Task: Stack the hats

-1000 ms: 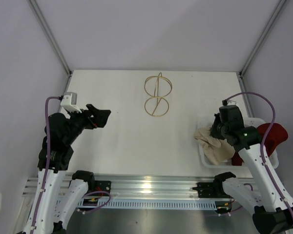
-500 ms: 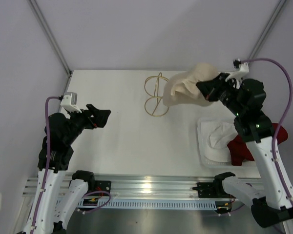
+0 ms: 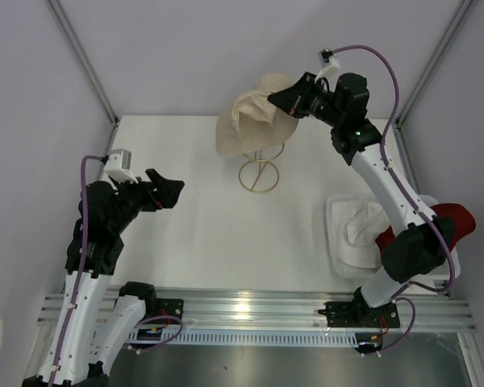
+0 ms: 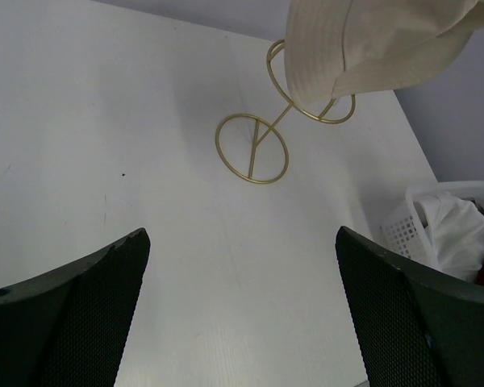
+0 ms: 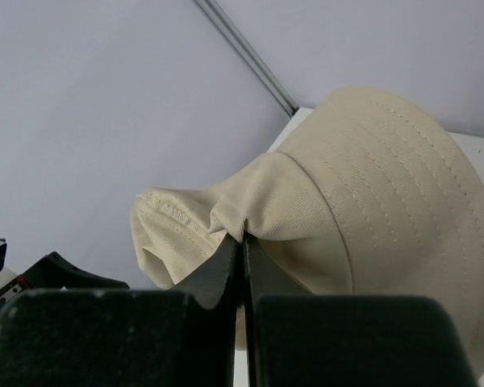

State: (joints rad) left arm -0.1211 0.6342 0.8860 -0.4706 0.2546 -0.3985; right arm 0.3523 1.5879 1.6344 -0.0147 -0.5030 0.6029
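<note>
- Up over the far side of the table (image 3: pixel 194 234), right above the gold wire stand (image 3: pixel 259 161): carrying the cream hat (image 3: pixel 250 121) in the right claw (image 3: pixel 284 98), jaws pinched tight on a fold of the brim.
- Hanging crumpled and lopsided from that single pinch, crown bulging out beyond the fingertips in the right wrist view.
- Seen from the left wrist, draping in front of the stand's upper ring; cannot tell whether touching the wire or just clear of it.
- Down at the near left, holding the left claw (image 3: pixel 165 192) spread wide apart with nothing in it, hovering over bare table, well apart from the hat.
- Over at the right edge, sitting in the white mesh basket (image 3: pixel 335 242): a pale grey hat (image 3: pixel 361 230) and a dark red hat (image 3: pixel 456 219), the red one spilling over the outer rim.
- Looks like the first step: bringing the first hat to the stand as the base of the stack, with nothing stacked yet.
- Next move probably calls for centring the crown over the top ring, lowering until the fabric settles, then parting the jaws.
- Worth watching: gripped at one fold, so likely to land crooked, slip off the ring or nudge the light stand.
</note>
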